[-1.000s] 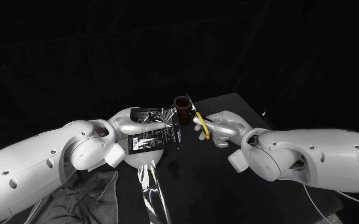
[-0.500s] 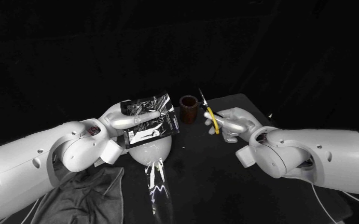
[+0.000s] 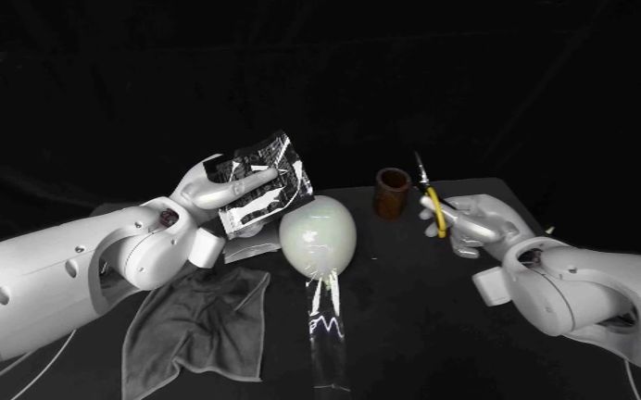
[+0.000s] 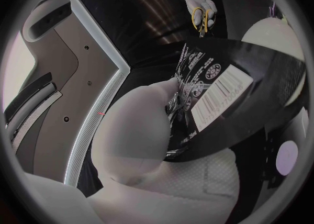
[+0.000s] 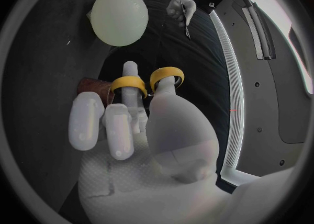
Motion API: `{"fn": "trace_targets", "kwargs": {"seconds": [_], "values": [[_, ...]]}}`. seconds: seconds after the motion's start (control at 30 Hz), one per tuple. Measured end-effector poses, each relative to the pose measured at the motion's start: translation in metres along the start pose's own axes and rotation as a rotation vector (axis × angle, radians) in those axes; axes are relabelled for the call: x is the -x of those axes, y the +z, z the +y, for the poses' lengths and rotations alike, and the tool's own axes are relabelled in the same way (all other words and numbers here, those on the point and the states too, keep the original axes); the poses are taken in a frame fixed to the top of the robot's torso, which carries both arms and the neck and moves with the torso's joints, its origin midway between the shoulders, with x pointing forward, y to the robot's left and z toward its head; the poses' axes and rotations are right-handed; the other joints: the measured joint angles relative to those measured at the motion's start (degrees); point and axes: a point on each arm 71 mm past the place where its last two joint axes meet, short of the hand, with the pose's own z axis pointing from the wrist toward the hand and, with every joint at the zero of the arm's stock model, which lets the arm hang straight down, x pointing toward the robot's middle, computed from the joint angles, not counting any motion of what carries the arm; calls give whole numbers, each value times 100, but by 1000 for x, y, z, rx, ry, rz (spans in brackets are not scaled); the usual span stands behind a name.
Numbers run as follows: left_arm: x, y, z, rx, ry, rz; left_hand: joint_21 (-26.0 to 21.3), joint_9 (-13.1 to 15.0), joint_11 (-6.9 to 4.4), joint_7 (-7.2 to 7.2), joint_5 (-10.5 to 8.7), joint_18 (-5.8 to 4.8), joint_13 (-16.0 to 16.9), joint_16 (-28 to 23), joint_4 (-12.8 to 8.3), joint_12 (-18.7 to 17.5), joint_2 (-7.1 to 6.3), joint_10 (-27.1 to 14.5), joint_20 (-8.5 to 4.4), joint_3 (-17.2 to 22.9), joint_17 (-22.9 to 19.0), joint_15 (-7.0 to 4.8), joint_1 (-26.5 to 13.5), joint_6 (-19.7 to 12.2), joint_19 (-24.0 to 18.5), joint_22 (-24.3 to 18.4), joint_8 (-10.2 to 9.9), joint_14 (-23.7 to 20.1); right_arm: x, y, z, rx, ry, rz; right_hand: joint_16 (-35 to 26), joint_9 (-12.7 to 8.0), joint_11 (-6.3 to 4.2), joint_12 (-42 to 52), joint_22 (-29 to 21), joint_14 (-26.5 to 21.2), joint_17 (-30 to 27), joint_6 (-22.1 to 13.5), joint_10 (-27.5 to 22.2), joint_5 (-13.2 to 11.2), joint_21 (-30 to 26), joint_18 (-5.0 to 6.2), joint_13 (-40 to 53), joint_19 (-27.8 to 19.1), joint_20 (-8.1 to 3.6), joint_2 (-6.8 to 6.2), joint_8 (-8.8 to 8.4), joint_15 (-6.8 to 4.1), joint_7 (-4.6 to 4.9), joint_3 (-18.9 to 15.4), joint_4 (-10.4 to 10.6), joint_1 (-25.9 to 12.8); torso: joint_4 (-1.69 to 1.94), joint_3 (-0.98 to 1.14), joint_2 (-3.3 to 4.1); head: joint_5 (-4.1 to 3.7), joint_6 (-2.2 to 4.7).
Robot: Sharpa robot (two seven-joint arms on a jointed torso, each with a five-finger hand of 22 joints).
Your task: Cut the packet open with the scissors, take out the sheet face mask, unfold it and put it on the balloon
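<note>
"Two hands are over the black table. What lies on it, largest first?" asks the checker.

"A grey cloth lies crumpled on the near left part of the table," the operator replies. "The pale balloon lies on its side near the middle, its knot toward the robot. A clear strip runs from the knot toward the near edge."

"Where is the packet?"

"The packet is off the table, raised just beside the balloon on its left. The left hand grasps it by one edge between thumb and fingers. The left wrist view shows the printed face with the barcode above the palm."

"Smaller items?"

"A brown cup stands upright to the right of the balloon and apart from it. The scissors are held just right of the cup, blades pointing up and away from the robot. The right hand grips them, fingers through both yellow loops. The blades are closed."
</note>
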Motion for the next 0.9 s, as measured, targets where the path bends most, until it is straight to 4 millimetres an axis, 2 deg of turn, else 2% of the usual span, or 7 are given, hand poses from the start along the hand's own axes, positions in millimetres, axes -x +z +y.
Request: {"fn": "trace_targets", "kwargs": {"seconds": [0.13,0.23,0.27,0.37,0.47,0.67,0.9], "values": [[14,-22,4,-13,27,-78,-35,0,33,20,0,-2,-22,-72,-88,-77,-33,-94,4,41,7,29,32,-20,-80,-7,-7,-107,0,3,-1,2,-4,-1,-2,23,0,1,-1,11,0,5,0,0,0,-2,0,0,0,0,-16,-11,-5,0,0,0,31,-7,-36,375,-125],[24,-38,9,-16,50,-132,-36,-1,81,77,0,-31,-31,-147,-208,-128,-76,-168,38,63,7,70,76,-44,-162,-12,-31,-204,-1,5,-2,5,-7,0,-18,24,0,6,-3,19,-3,6,0,0,0,-2,1,0,0,0,-21,-18,-7,-1,1,0,54,-7,-62,583,-217],[26,-42,11,-15,56,-146,-50,-4,82,90,0,-23,-31,-147,-231,-136,-78,-184,30,56,7,82,77,-30,-170,-12,-44,-216,-1,5,-2,5,-7,1,-21,24,0,6,-3,19,-4,7,0,0,0,-2,1,0,0,0,-22,-18,-7,-7,7,0,65,-7,-74,689,-261],[32,-57,21,-3,75,-186,-93,-56,122,123,2,7,-44,-223,-276,-186,-78,-290,63,39,5,112,77,-41,-284,-12,-97,-329,-2,7,-4,6,-9,3,-21,25,0,12,-4,20,-6,13,0,1,0,-3,1,0,0,1,-32,-18,-14,-72,24,0,82,-8,-102,920,-363],[34,-70,34,17,89,-217,-175,-110,176,187,4,10,-51,-338,-321,-186,-105,-505,115,0,-22,190,105,-76,-481,-32,-182,-508,-3,8,-4,7,-10,5,-22,34,-1,17,-4,20,-8,13,-1,1,-4,-4,1,-1,1,31,-38,-18,-15,-79,31,30,98,-4,-128,1098,-443],[37,-91,60,57,108,-262,-231,-203,279,243,5,11,-51,-452,-412,-186,-104,-749,205,-31,-39,286,106,-81,-684,-32,-311,-688,-2,9,-6,8,-11,3,-23,63,-1,19,-2,21,-12,12,-1,1,-4,-6,1,-1,1,31,-56,-18,-15,-80,31,30,121,-8,-168,1312,-556],[35,-112,89,101,123,-294,-231,-230,279,264,5,10,-51,-475,-476,-186,-103,-790,225,-61,-40,283,106,-59,-732,-27,-333,-708,-1,9,-6,9,-13,0,-44,63,-1,23,0,23,-23,14,-1,2,-4,-8,1,-1,1,31,-79,-17,-17,-80,32,30,128,-9,-196,1504,-652]]}}
